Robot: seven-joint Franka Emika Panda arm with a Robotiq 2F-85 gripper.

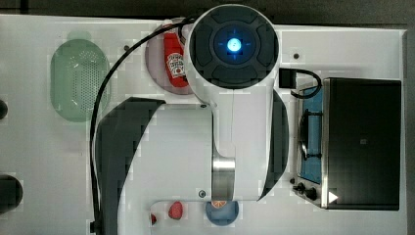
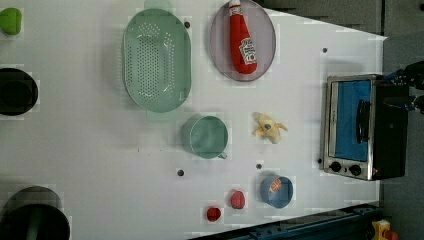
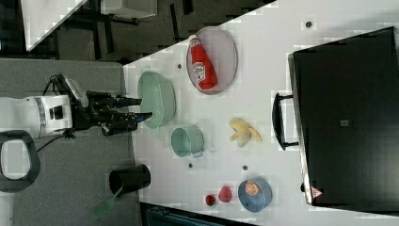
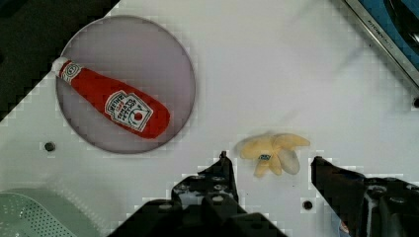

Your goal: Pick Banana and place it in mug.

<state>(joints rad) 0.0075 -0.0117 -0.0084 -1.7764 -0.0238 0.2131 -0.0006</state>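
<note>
White table under banana

on the bench: one banana, one mug, one green basket, one plate with one ketchup bottle, two red fruits, one blue bowl, one toaster oven.

Top view: arm covers the table's middle and part of the ketchup bottle's plate. Blue bowl half under it, near the bottom edge. Wrist view: green basket clipped at the corner, fingers cut off below.
</note>
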